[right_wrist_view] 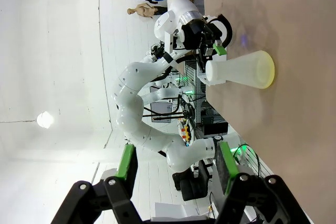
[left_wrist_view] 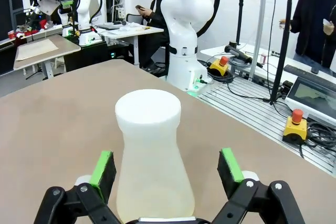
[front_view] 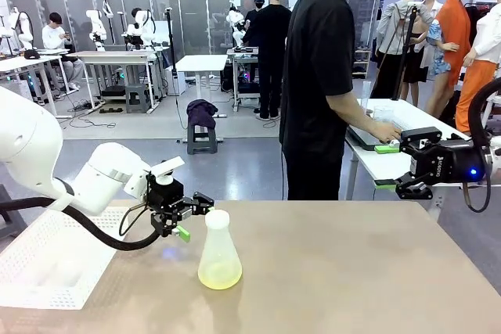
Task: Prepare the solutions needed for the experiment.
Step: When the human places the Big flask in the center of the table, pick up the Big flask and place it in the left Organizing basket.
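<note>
Frosted conical flask [front_view: 219,249] holds shallow yellow solutions [front_view: 220,276]; left gripper [front_view: 190,216] spread beside it, right gripper [front_view: 413,168] spread.

The solutions [front_view: 219,274] form a shallow layer of pale yellow-green, see-through liquid at the bottom of an upright, frosted conical flask [front_view: 218,248] with a white cap [front_view: 217,217]. The flask stands on the tan surface [front_view: 352,271], left of its middle.
</note>
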`<state>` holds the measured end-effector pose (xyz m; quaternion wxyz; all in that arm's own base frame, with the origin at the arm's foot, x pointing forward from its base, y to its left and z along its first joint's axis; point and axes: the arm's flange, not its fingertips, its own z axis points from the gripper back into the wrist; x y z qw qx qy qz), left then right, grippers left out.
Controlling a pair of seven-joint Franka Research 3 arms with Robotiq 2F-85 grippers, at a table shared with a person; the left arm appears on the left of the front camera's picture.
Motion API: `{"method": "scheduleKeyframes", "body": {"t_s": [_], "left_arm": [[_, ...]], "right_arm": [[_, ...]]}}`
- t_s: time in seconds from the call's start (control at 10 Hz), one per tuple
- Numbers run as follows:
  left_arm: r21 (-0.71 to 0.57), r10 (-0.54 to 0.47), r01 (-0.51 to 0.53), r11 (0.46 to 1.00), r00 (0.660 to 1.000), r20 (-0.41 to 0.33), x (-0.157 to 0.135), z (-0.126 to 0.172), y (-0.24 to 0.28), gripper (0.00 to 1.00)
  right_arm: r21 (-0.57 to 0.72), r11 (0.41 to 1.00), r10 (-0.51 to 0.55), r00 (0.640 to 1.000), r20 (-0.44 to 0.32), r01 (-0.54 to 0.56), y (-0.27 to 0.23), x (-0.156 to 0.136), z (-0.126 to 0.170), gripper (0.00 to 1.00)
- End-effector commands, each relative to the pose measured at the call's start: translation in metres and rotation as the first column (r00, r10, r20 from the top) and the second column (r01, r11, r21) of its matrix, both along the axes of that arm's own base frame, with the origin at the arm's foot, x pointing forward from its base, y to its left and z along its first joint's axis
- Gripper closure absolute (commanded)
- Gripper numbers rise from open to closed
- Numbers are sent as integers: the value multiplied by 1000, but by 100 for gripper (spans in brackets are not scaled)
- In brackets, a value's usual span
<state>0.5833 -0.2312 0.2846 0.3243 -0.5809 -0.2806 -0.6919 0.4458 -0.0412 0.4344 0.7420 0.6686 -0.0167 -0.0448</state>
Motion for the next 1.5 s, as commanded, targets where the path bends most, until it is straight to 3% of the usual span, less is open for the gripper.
{"method": "scheduleKeyframes", "body": {"t_s": [0.0, 0.7, 1.4], "left_arm": [[-1, -2, 2, 1000, 1000, -3, -1, -1, -1, 0], [-74, 41, -42, 996, 999, -14, 4, -27, -13, 0], [-125, -29, 21, 992, 998, -63, 1, -25, -36, 0]], "right_arm": [[4, 1000, 2, 1000, 3, -2, 0, 0, 1, 24], [4, 1000, 2, 1000, 3, -2, 0, 0, 1, 24], [4, 1000, 2, 1000, 3, -2, 0, 0, 1, 24]]}}
